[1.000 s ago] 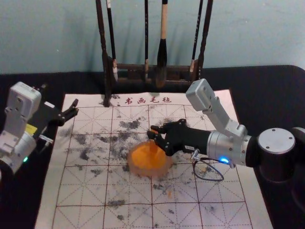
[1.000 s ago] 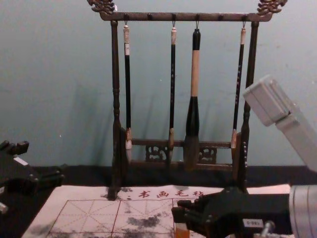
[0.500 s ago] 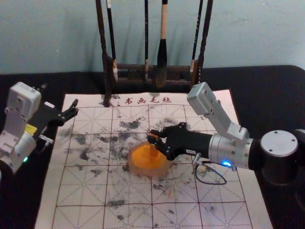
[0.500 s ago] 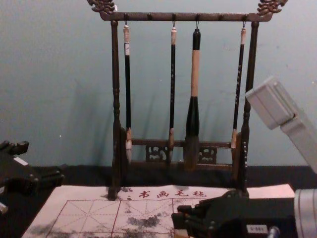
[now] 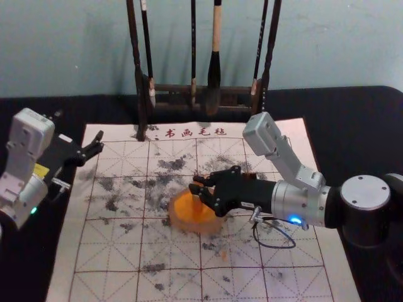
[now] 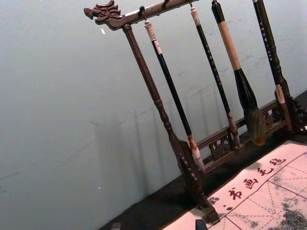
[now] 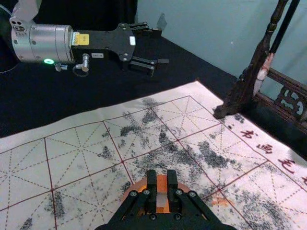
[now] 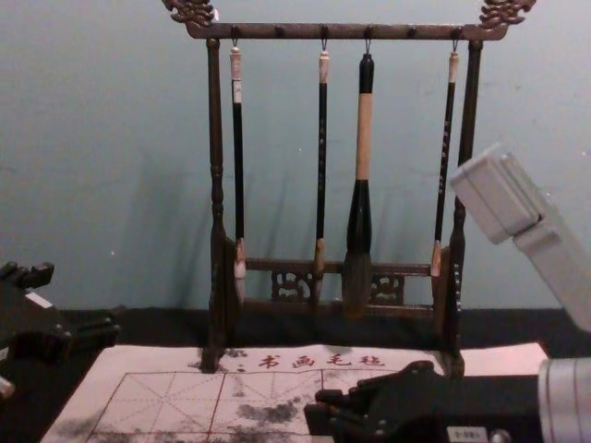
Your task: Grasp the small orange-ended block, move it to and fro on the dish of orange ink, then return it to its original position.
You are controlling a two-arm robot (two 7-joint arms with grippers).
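- Head view: you have one dish, one mat, one rack and four brushes hanging from it, all at your table.
- You have two grippers and one block in play.
- Your right gripper sits over the dish, its fingers closed in on the block, one on each side.
- Your block is right there between them, over the dish; you can't tell whether its lower end touches the ink.
- In the right wrist view your block looks orange near the fingertips, with a pale, whitish band next to that; the fingers cover its sides.
- Your dish is round, with orange ink inside a paler rim, and it stands on the mat.
- Your left gripper is parked by the mat's far left corner, fingers spread wide, with nothing between them.
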